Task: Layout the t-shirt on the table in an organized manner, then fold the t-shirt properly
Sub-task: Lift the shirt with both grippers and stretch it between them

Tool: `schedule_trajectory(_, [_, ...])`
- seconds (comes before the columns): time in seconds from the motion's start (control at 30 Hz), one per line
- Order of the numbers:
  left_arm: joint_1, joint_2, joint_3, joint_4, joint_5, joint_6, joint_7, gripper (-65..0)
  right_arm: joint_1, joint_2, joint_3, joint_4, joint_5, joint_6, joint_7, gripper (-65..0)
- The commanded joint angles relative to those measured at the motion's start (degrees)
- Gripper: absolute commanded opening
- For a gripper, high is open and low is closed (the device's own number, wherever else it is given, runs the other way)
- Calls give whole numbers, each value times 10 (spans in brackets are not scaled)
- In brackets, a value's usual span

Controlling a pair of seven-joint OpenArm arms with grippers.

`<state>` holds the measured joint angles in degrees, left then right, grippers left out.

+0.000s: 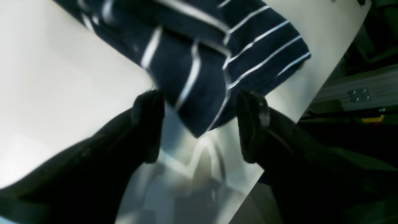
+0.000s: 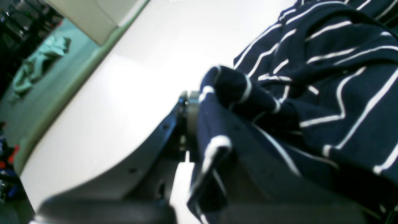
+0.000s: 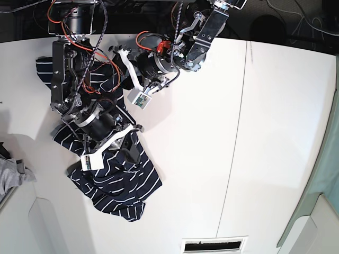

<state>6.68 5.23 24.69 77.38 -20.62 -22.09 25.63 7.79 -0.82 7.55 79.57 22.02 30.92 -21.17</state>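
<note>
The navy white-striped t-shirt (image 3: 119, 180) lies crumpled at the left of the white table (image 3: 212, 159), running from the far left edge towards the front. In the left wrist view my left gripper (image 1: 200, 124) is open, with a pointed corner of the t-shirt (image 1: 199, 62) hanging between its black fingers (image 1: 149, 124), unclamped, above the table (image 1: 62, 77). In the base view it (image 3: 117, 66) is over the shirt's far part. My right gripper (image 2: 214, 105) is shut on a bunched fold of the t-shirt (image 2: 326, 93); the cloth hides one finger. In the base view it (image 3: 132, 151) is at the shirt's middle.
A small grey cloth (image 3: 10, 172) lies off the table's left side. A dark seam (image 3: 243, 106) crosses the table. A vent slot (image 3: 214, 245) is at the front edge. The table edge is close in the left wrist view (image 1: 311, 102).
</note>
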Motion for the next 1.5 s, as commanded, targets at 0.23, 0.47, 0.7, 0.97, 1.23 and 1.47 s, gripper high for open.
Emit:
schedule_trajectory(0.23, [-8,8,12,9,8,-8,-14,-260,13,0,-1,11,9,8,19,-650])
schedule_trajectory(0.47, [-10,8,21,9,28,21,-30,-283,13,0,-1,11,9,8,19,-650])
schedule_trajectory(0.7, [-10,8,38,9,54,22,-54,-438,12,0,-1,11,9,8,19,-650])
schedule_trajectory(0.97, [-10,8,38,9,83,22,-62,-650,12,0,-1,11,9,8,19,-650])
schedule_trajectory(1.23, [-10,-12,38,10,129,37,-62,-650,13,18,-1,11,10,9,37,-650])
schedule_trajectory(1.47, [-10,-81,12,66,184,95,-62,-650,38,40,3,17,27,15,38,-650])
